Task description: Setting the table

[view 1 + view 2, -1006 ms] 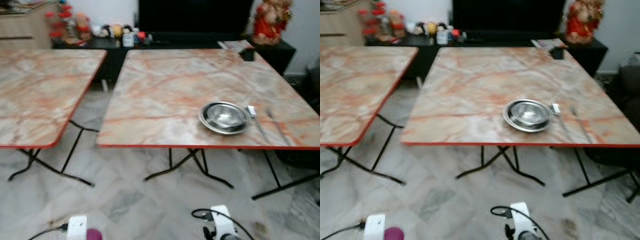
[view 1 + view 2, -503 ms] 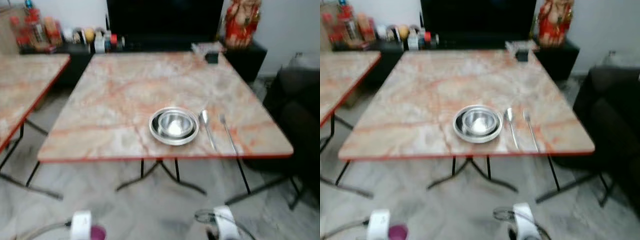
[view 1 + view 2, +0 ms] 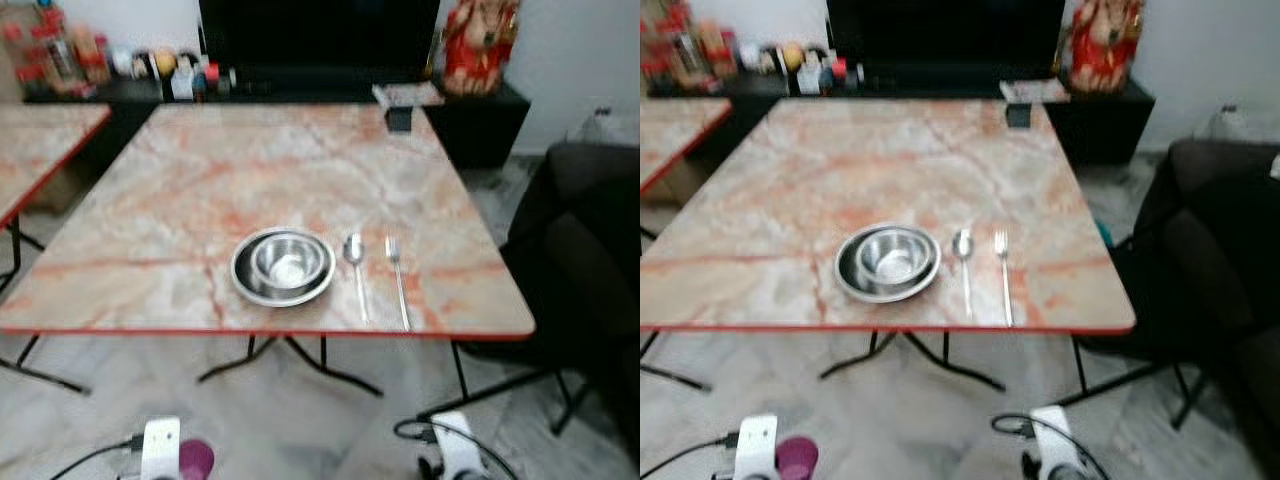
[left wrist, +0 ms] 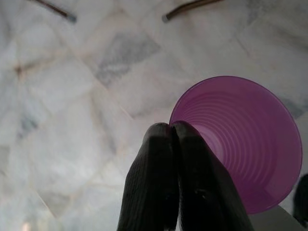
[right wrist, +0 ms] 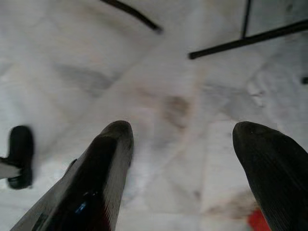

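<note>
A marble-patterned folding table (image 3: 250, 170) with a red edge stands before me. Near its front edge sits a steel bowl on a steel plate (image 3: 283, 267), with a spoon (image 3: 356, 270) and a fork (image 3: 397, 285) laid side by side to its right. My left gripper (image 4: 173, 132) hangs low over the floor, shut on the rim of a purple plastic cup (image 4: 250, 139); the cup (image 3: 194, 458) also peeks in at the bottom of the left eye view. Over the tiled floor, my right gripper (image 5: 183, 134) is open with nothing between its fingers.
A second marble table (image 3: 40, 140) stands at the left. A dark sofa (image 3: 590, 260) sits close to the table's right side. Behind the table, a black cabinet (image 3: 300, 90) holds small ornaments, a screen and a red statue (image 3: 478, 45).
The camera has swung right and nearer: the table with the bowl, spoon and fork now sits centred and the sofa has come into view. The place setting itself has not moved.
</note>
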You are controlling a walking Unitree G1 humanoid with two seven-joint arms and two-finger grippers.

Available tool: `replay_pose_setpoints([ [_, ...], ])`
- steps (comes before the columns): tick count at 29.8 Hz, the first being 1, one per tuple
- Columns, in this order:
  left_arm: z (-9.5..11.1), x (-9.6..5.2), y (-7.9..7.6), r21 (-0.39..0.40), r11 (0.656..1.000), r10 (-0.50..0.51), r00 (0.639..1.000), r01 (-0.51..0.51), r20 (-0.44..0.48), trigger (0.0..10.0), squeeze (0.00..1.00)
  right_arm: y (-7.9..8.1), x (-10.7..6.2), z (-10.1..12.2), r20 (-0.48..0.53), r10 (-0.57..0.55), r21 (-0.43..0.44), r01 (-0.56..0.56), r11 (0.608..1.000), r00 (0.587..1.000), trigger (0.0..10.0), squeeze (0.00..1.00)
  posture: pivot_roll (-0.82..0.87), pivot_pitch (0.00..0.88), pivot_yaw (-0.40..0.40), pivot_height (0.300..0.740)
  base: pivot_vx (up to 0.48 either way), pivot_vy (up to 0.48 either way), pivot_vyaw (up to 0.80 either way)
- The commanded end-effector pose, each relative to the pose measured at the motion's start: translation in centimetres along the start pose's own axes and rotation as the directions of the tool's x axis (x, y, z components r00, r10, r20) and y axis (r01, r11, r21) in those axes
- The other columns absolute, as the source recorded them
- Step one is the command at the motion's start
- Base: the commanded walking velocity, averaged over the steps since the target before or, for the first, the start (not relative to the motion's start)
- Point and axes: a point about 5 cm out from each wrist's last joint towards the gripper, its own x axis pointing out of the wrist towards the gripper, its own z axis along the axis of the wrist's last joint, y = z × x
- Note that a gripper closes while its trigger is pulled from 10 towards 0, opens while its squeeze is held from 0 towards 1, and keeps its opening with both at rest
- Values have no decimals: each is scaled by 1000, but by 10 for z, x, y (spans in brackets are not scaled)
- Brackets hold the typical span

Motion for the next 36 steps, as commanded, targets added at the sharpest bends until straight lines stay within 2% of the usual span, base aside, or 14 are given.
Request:
replay_pose_setpoints([
  [1,-4,0,12,-22,999,28,1000,-28,-4,10000,0,10,1,2,1,27,3,-27,1000,1000,10000,0,13,0,-46,732,0,0,0],
  [11,-1,0,11,-42,998,45,999,-44,13,10000,0,11,2,7,12,29,3,-29,1000,999,10000,0,10,0,-47,732,0,0,0],
  [14,-2,-2,49,-83,941,329,944,-328,-4,10000,0,9,1,7,6,31,-17,-30,999,1000,10000,0,17,0,-57,732,0,0,0],
  [16,-2,-3,54,-101,928,361,933,-359,-4,10000,0,9,1,7,5,31,-22,-31,999,999,10000,0,19,0,-60,732,0,0,0],
  [20,14,-10,95,-128,806,590,803,-578,86,10000,0,7,1,8,4,33,-37,-33,999,999,10000,0,42,0,-82,732,0,0,0],
  [21,21,-14,109,-142,752,658,744,-644,115,10000,0,7,1,9,5,35,-42,-34,999,999,10000,0,44,0,-84,732,0,0,0],
  [22,36,-21,131,-171,656,755,634,-736,168,10000,0,6,2,12,9,36,-46,-36,998,999,10000,0,49,0,-90,732,0,0,0],
  [23,36,-21,131,-171,656,755,634,-736,168,10000,0,6,2,12,9,36,-46,-36,998,999,10000,0,49,0,-90,732,0,0,0],
  [24,47,-25,140,-171,608,792,576,-775,203,10000,0,6,2,13,12,38,-47,-37,998,999,10000,0,59,0,-97,732,0,0,0],
  [27,96,-41,159,-148,473,832,385,-869,399,10000,0,9,2,17,21,50,-54,-48,997,999,10000,0,69,0,-100,732,0,0,0],
  [28,125,-53,167,-192,414,831,284,-890,479,10000,0,10,2,19,24,55,-53,-53,997,998,10000,0,68,0,-98,732,0,0,0],
  [30,161,-72,173,-291,367,823,162,-883,544,10000,0,13,3,20,27,62,-47,-60,997,998,10000,0,68,0,-93,732,0,0,0],
  [34,193,-88,169,-371,385,784,87,-845,615,10000,0,15,3,20,28,65,-45,-64,997,998,10000,0,61,0,-86,732,0,0,0],
  [36,237,-105,153,-466,535,697,56,-704,715,10000,0,16,3,19,26,65,-36,-64,997,998,10000,0,59,0,-83,732,0,0,0],
])
